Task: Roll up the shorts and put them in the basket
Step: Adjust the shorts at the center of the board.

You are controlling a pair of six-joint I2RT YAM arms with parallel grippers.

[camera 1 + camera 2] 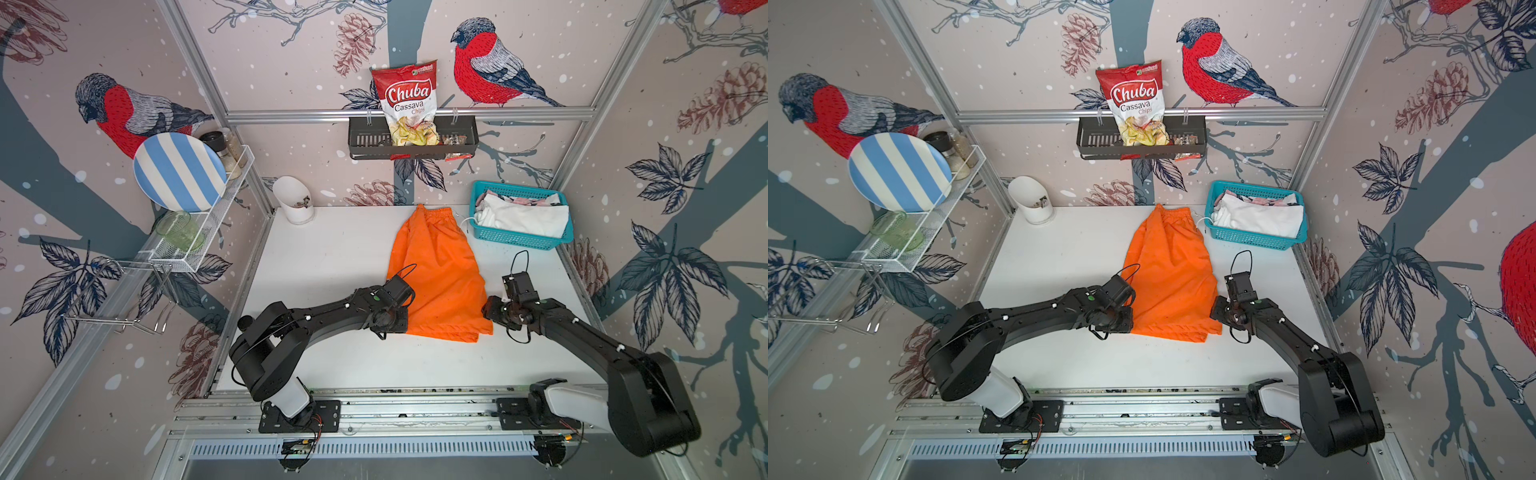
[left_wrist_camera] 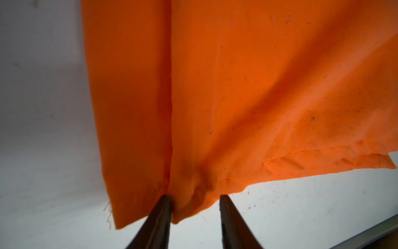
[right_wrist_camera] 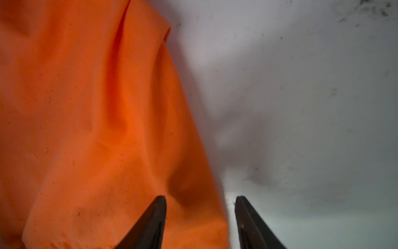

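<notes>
Straddling orange shorts (image 2: 237,86) hem, both jaws parted.

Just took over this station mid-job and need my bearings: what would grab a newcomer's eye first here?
The bright orange shorts stand out first, spread flat mid-table with the waistband toward the back wall. The left claw and right claw sit open at its two near corners. Next comes the teal basket in the far right corner, holding white shorts.

Both top views are bright and sharp, bowed at the edges. The wrist views are dimmer and soft, the table (image 3: 301,86) shadowed grey at upper frame.
</notes>
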